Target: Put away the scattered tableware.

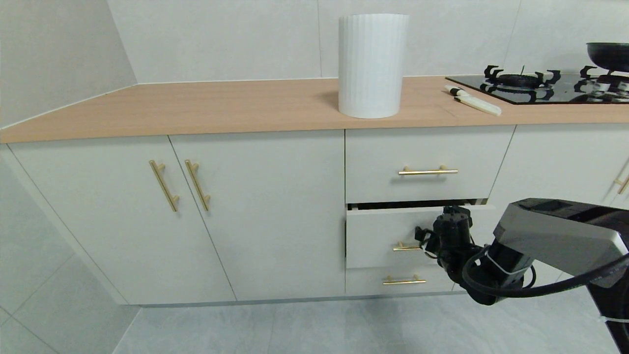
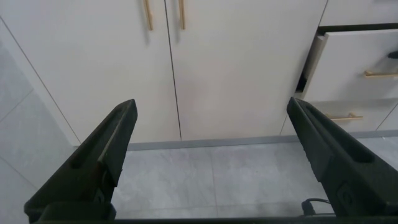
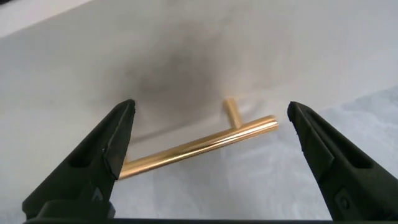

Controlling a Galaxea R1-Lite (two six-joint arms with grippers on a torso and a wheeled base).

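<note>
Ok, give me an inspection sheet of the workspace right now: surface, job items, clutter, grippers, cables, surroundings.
Surface: light wooden countertop, carrying the two items below.
Job's things: white knife-like utensil lying flat beside the black gas hob; white middle drawer pulled slightly open.
Clutter: tall white ribbed cylinder standing upright on the countertop.
Grippers: right gripper open, fingers either side of the middle drawer's gold bar handle, not closed on it; left gripper open, holding nothing, facing the cabinet base and floor.
Cables: black cable looped by the right wrist.
Surroundings: black pan on the hob; white cabinet doors shut; grey tiled floor.
</note>
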